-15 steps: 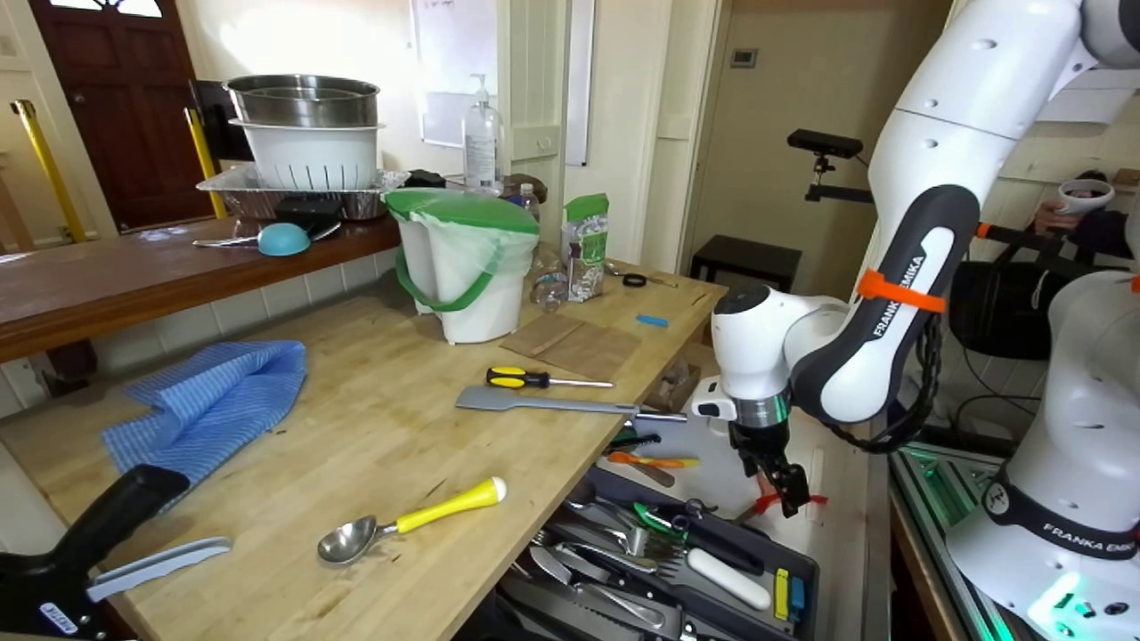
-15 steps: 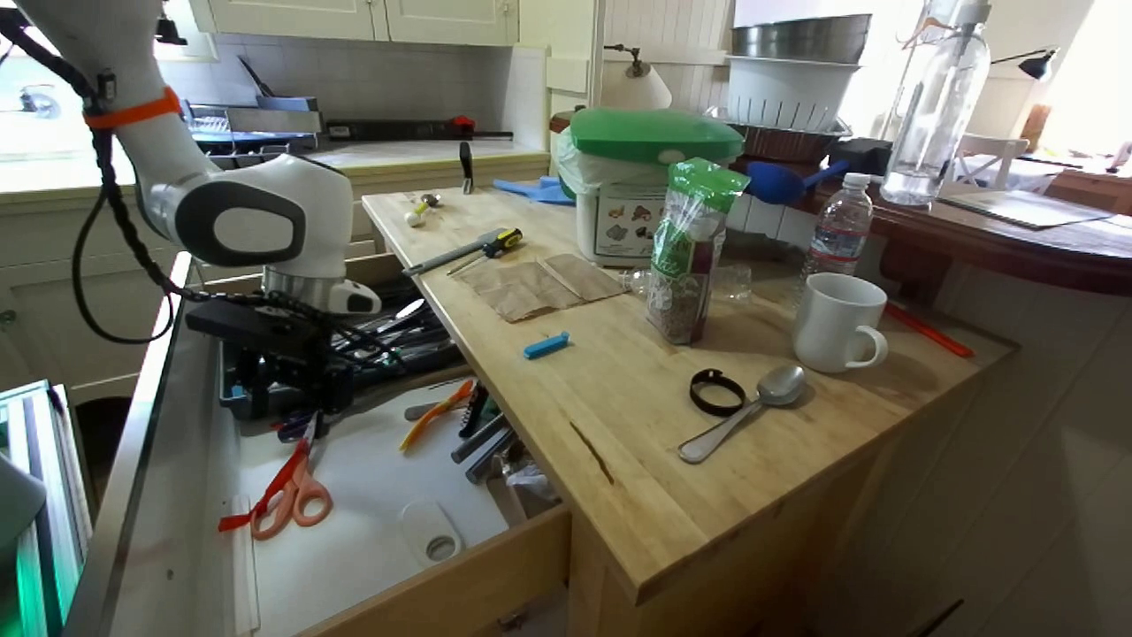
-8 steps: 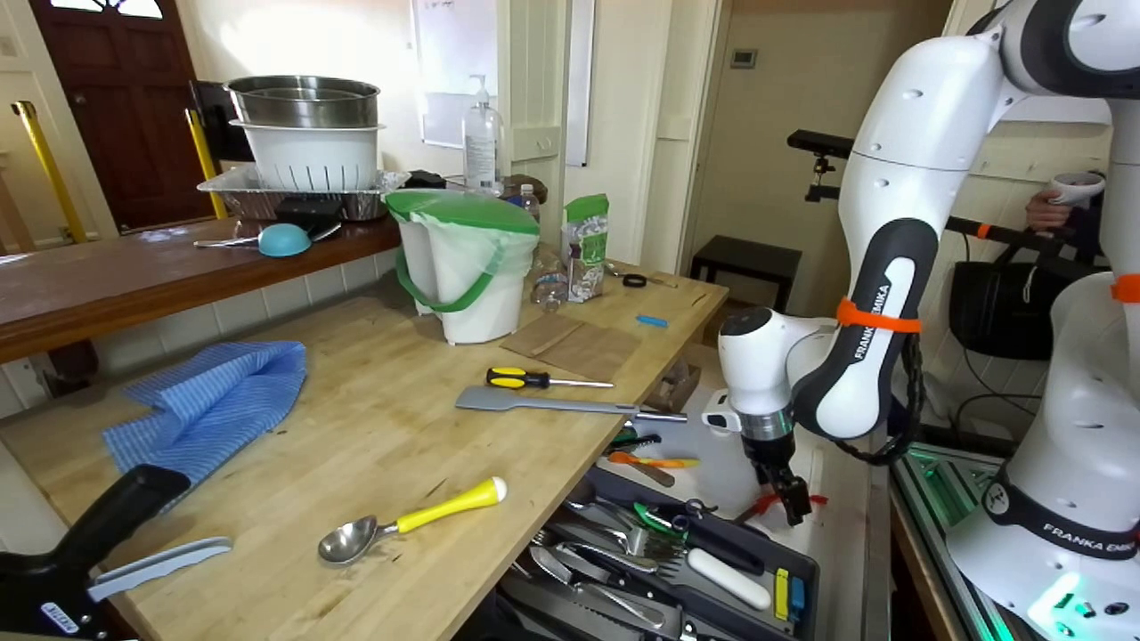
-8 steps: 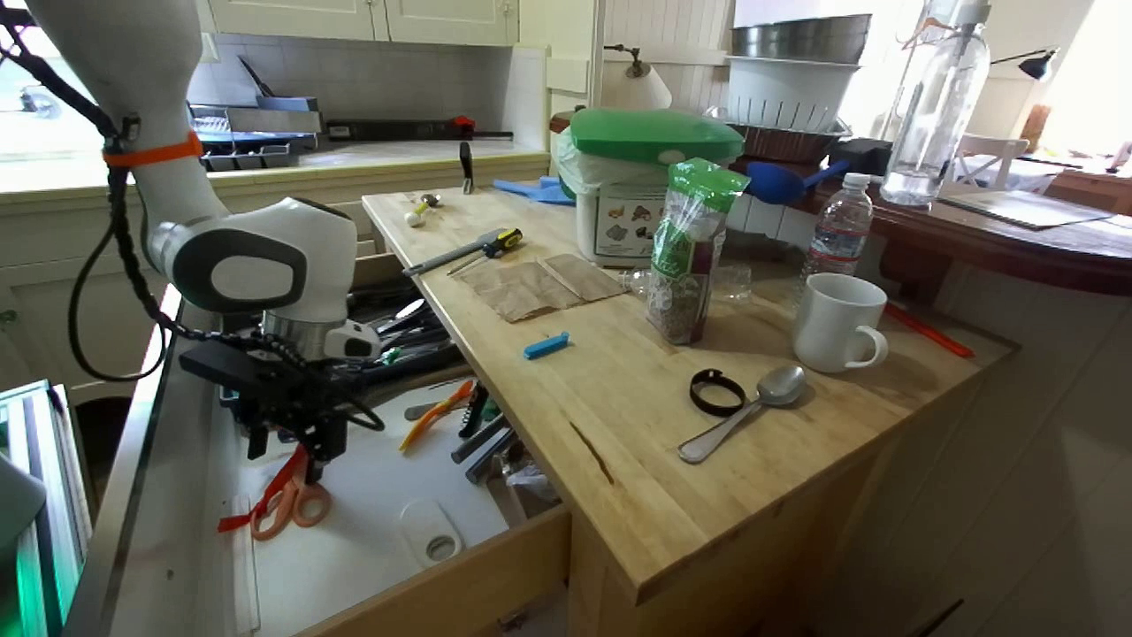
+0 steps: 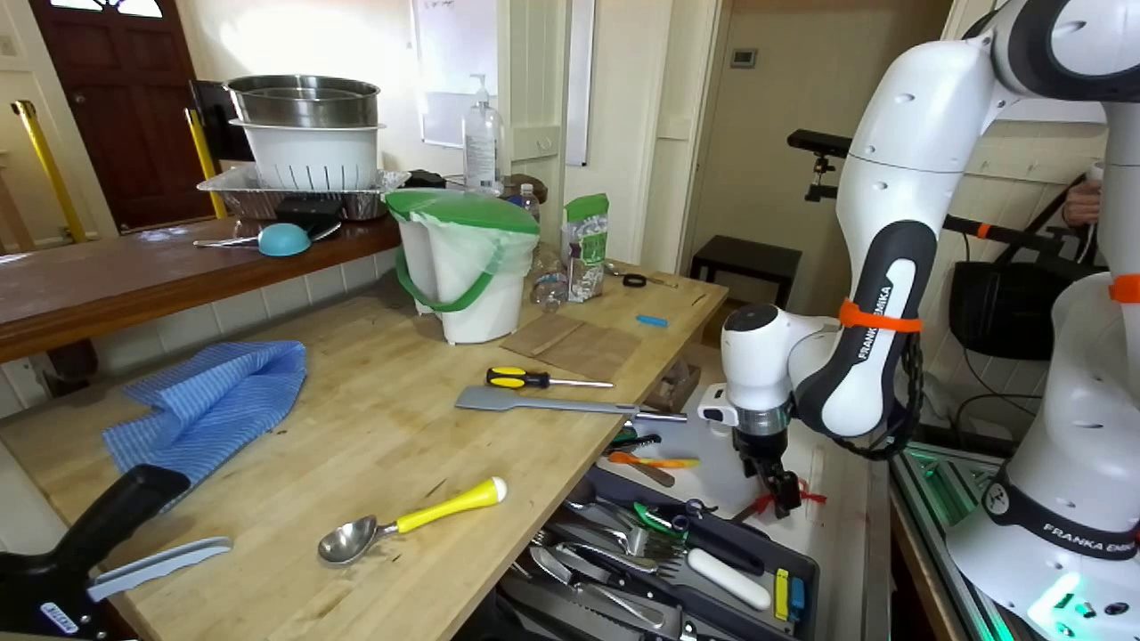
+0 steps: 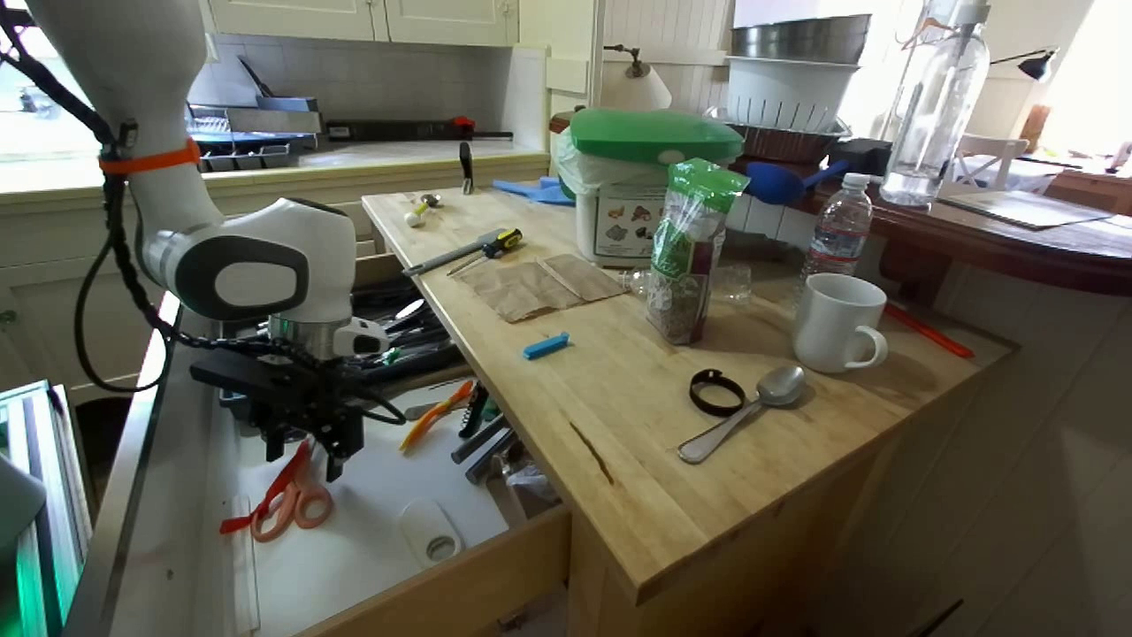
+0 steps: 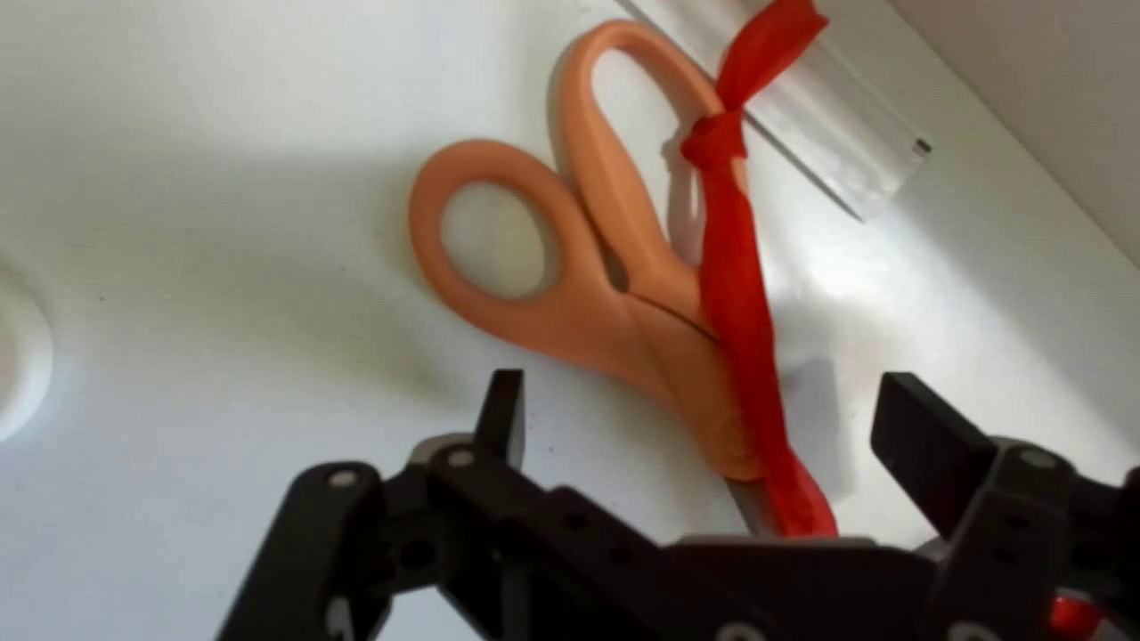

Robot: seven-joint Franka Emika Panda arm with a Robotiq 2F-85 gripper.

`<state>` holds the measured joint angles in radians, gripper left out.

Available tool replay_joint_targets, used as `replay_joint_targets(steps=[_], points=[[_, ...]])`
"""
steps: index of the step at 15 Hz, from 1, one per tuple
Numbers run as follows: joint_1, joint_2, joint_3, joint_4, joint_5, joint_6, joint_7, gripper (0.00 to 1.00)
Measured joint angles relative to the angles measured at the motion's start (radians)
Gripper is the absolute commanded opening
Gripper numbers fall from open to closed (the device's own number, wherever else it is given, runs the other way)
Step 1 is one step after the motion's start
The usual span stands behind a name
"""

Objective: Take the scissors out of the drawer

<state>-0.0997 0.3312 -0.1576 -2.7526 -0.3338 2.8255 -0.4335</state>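
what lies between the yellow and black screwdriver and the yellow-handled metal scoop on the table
A long grey spatula lies between them, closer to the screwdriver; an exterior view shows it.

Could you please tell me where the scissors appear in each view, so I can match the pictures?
In an exterior view, the scissors lie lower left, just below the pincer.
In an exterior view, lower right at the red ribbon, largely hidden by the pincer.
In the wrist view, the scissors show upper middle.
Shared landmark: the red ribbon, tied to the scissors.
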Motion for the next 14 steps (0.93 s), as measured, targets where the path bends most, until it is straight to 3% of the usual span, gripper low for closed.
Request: replay_joint_targets(steps=[3,4,5,14], points=[[0.003,0.005,-0.009,0.001,-0.074,0.019,-0.010,1.00],[0.002,0.009,-0.012,0.001,-0.093,0.032,-0.016,0.75],[0.002,0.014,-0.016,0.001,-0.108,0.047,-0.022,0.75],[0.000,0.015,-0.044,-0.007,-0.164,0.101,-0.061,0.08]])
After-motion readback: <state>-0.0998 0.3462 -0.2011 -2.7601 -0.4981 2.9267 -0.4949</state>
